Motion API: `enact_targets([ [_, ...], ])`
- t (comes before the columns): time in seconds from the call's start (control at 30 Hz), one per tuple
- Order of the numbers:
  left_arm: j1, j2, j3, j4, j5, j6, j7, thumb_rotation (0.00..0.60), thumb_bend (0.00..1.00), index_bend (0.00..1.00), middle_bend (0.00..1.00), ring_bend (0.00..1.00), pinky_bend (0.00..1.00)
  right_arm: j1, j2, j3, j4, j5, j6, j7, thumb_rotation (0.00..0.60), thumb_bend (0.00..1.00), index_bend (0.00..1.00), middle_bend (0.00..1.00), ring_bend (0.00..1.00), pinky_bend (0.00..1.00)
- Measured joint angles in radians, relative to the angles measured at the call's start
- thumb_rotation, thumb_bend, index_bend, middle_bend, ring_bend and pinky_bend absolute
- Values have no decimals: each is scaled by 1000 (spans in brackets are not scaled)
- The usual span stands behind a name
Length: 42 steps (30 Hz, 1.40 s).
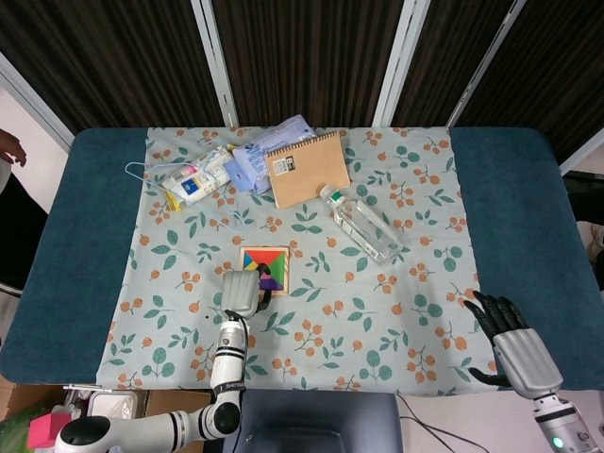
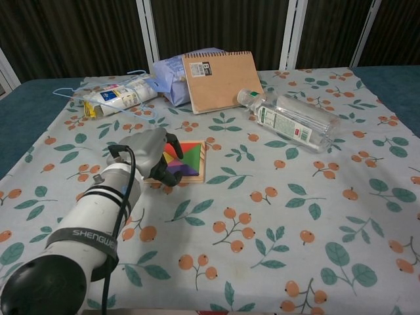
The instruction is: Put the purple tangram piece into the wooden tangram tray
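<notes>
The wooden tangram tray [image 1: 265, 257] [image 2: 203, 159] lies mid-cloth with coloured pieces in it. The purple tangram piece [image 1: 271, 281] [image 2: 187, 170] lies low at the tray's near edge, almost flat among the other pieces. My left hand [image 1: 241, 291] [image 2: 149, 152] is at the tray's near-left corner, its dark fingertips [image 2: 172, 174] curled onto the purple piece and letting go of it. My right hand [image 1: 514, 342] rests far off at the table's front right, fingers spread, holding nothing; only the head view shows it.
A brown spiral notebook [image 1: 307, 168] [image 2: 222, 80], a blue packet [image 1: 253, 156] and a tube pouch [image 1: 193, 179] lie at the back. A clear plastic bottle [image 1: 363, 223] [image 2: 295, 122] lies on its side right of the tray. A floral cloth [image 1: 377, 311] covers the table.
</notes>
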Motion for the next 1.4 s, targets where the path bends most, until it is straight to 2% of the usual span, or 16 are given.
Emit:
enact_targets([
  [0.27,3,7,9,-15,2,2,0,600,373,401,1000,1000,1000,1,-2,-1,2,-3,-2,-1,600,160,0,0,0,0],
  [0.43,6,11,25,-39,27,-13,-48,600,372,341,1000,1000,1000,1,-5,-2,0,0,-7,-8,600,159,0,0,0,0],
  [0.63,-3,-16,35,-35,51,-31,-93,600,377,331,1000,1000,1000,1,-3,-3,-2,-2,-5,-8,600,160,0,0,0,0],
  [1.0,-13,-39,41,3,41,-45,-81,600,375,354,1000,1000,1000,-2,6,-4,2,-8,6,14,600,160,0,0,0,0],
  [1.2,-2,-27,47,-3,41,-40,-78,600,370,404,1000,1000,1000,-3,5,-6,3,-11,7,13,600,160,0,0,0,0],
  [1.4,12,-7,48,-11,34,-39,-81,600,369,407,1000,1000,1000,-4,3,-6,3,-13,8,11,600,160,0,0,0,0],
])
